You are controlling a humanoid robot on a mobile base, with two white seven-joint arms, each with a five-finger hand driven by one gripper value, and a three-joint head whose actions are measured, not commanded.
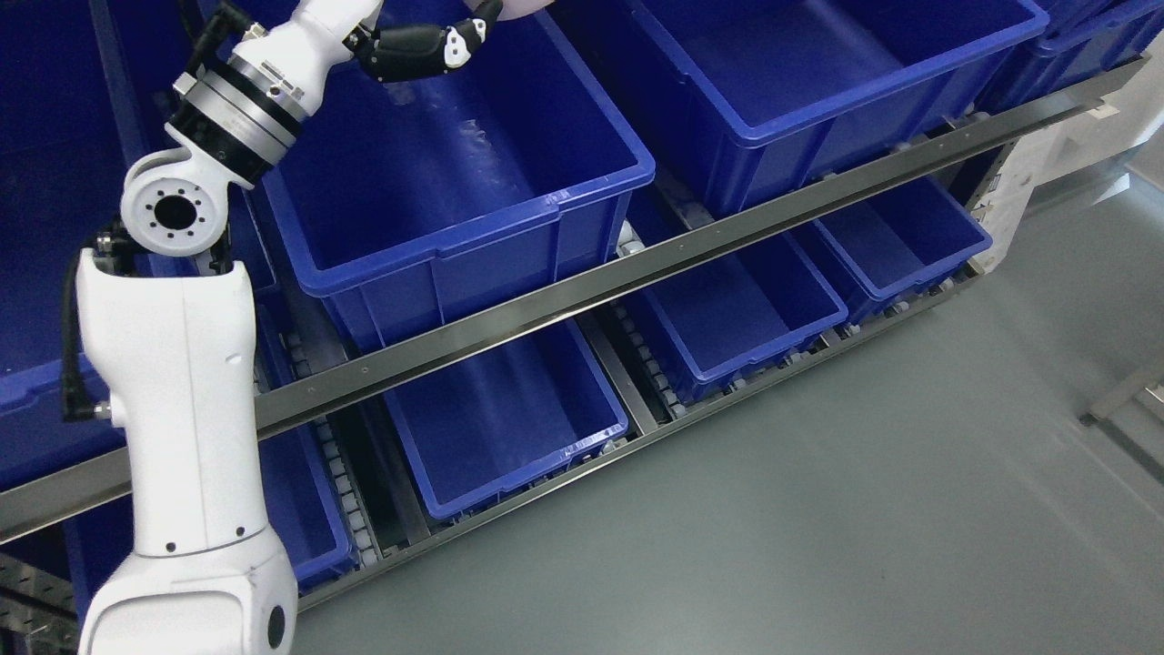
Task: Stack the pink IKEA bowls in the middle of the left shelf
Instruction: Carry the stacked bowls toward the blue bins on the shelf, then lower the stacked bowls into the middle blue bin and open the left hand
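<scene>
Pink bowl (532, 7): only a pale, rounded sliver shows at the top edge, just beside the fingertips of the left hand. It is probably the bowl, but I cannot tell for sure, because most of it is out of the picture.
Left hand (427, 45): it is high over the middle bin, with dark fingers (409, 41) stretched toward the pale sliver. Whether they grip it or only touch it, I cannot tell.
Left arm (182, 391): it rises from the lower left, bends at the round joint, and reaches up and to the right, above the near wall of the bin.
Middle bin (473, 227): this blue bin lies directly under the hand and in front of the wrist. No bowl shows inside the visible part.
Neighbour bin (818, 100): it stands to the right of the hand, well apart, also with nothing visible inside.
Steel rail (637, 264): it runs below the hand, in front of the shelf level.
Lower bins (509, 428): 4 sit beneath the rail, far under the hand.
Right hand: not visible.
Step now, in my judgement: carrying the bowl over the bin.
Advice: keep the bowl level, come down in the bin centre away from the walls, and release only when it rests.
</scene>
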